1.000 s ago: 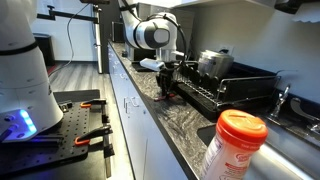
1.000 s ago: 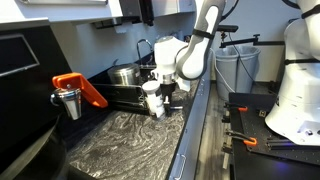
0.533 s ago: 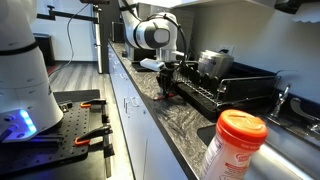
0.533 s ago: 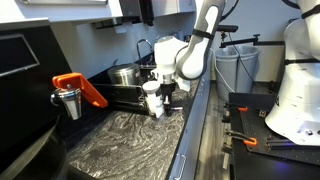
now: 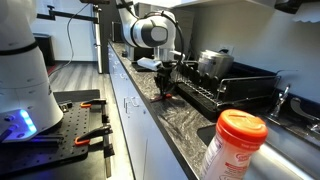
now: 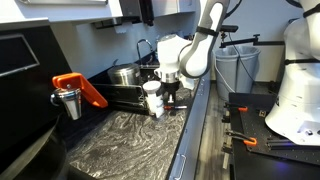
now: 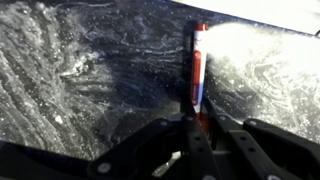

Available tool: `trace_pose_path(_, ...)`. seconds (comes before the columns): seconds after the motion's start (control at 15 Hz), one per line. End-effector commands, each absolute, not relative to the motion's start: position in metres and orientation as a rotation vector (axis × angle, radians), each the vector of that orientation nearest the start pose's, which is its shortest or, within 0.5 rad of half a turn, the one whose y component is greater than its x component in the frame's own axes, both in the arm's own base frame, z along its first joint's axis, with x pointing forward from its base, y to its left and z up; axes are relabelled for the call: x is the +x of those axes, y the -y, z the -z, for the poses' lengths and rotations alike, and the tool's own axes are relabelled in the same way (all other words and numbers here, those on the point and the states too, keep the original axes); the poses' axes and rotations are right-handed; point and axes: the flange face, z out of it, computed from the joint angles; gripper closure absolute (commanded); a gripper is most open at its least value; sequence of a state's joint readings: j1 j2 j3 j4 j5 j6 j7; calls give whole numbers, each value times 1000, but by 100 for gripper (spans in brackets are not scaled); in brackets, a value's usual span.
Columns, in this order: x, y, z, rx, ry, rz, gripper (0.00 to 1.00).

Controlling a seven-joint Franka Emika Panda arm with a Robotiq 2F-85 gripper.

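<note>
My gripper (image 7: 195,128) is shut on a slender red and white stick-like object (image 7: 198,75) with a red tip. The object points away from the wrist over the dark marbled countertop (image 7: 80,70). In both exterior views the gripper (image 5: 166,88) (image 6: 169,100) hangs just above the counter, beside the black dish rack (image 5: 225,92). The red object (image 5: 167,97) shows below the fingers. A white cup (image 6: 152,93) stands right next to the gripper.
A metal pot (image 5: 214,63) (image 6: 124,74) sits in the dish rack. A jar with an orange lid (image 5: 236,142) stands close to the camera by the sink. A metal cup with an orange handle (image 6: 74,94) stands on the counter. The counter edge (image 6: 190,130) drops to the floor.
The arm has shifted slightly, with the gripper at the same height. The red object stays in the fingers.
</note>
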State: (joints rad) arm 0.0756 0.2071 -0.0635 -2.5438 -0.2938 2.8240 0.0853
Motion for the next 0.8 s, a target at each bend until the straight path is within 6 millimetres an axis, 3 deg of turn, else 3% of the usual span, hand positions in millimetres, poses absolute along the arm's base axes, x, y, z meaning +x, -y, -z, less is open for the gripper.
trace_pose_path(0.0, 440, -16, -223, -3250, 363, 89, 97)
trace_pose_path(0.73, 416, -27, -275, -3328, 633, 73, 97)
